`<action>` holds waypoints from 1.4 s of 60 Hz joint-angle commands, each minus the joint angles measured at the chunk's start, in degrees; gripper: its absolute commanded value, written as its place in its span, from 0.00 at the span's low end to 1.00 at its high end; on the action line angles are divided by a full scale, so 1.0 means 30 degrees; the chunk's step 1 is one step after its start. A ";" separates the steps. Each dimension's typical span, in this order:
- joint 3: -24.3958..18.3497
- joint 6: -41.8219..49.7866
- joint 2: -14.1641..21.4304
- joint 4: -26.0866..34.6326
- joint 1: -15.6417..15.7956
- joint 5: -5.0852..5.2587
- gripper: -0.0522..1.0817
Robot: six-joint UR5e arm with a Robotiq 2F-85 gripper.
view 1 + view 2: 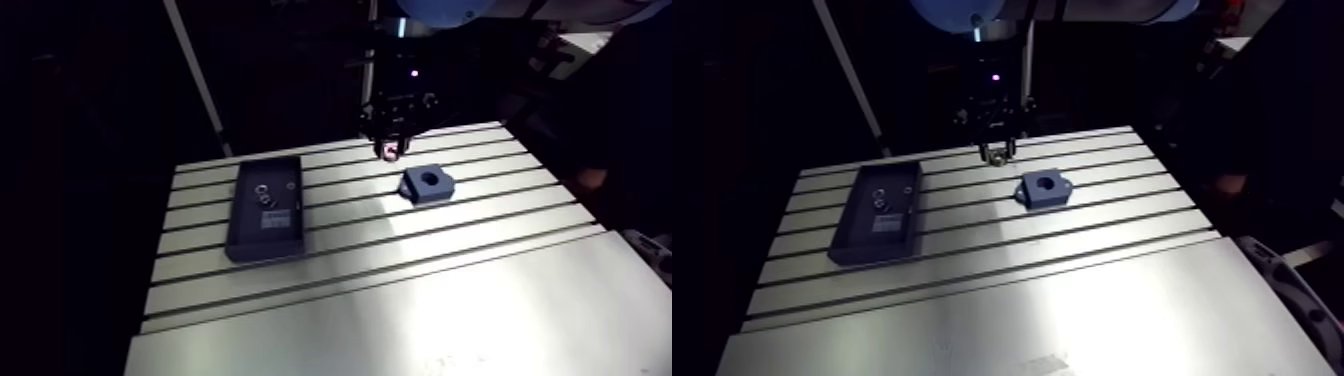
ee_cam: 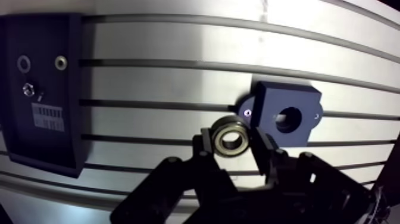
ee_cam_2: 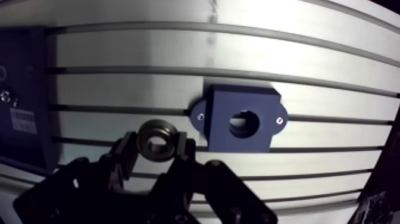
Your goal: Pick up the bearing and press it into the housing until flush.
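Observation:
My gripper (image 2: 231, 141) is shut on the bearing (image 2: 230, 136), a small steel ring held flat between the two fingertips above the table. In the wrist view the dark blue housing (image 3: 243, 120) lies on the slotted table just ahead of the gripper and to one side, its round bore (image 3: 244, 124) open and facing up, with a screw on each ear. In the arm view the gripper (image 1: 388, 150) hangs over the table's far edge, a little behind and left of the housing (image 1: 427, 183).
A dark rectangular tray (image 1: 266, 207) lies on the left of the table with a few small rings and parts (image 2: 25, 63) and a label inside. The slotted aluminium table (image 1: 420, 290) stretches toward the near edge.

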State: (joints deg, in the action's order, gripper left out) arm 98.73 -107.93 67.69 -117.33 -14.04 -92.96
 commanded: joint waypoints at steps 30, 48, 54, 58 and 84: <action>0.0069 -0.0934 -0.0432 -0.0369 -0.1935 0.0007 0.64; 0.0119 -0.1071 -0.0691 -0.0423 -0.2260 -0.0023 0.64; 0.0210 -0.1158 -0.0799 -0.0934 -0.2377 -0.0023 0.64; 0.0265 -0.1216 -0.0895 -0.1091 -0.2488 -0.0023 0.64; 0.0357 -0.1164 -0.1223 -0.1161 -0.2733 -0.0023 0.65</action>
State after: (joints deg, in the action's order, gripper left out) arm 99.68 -111.53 64.32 -120.72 -22.06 -93.03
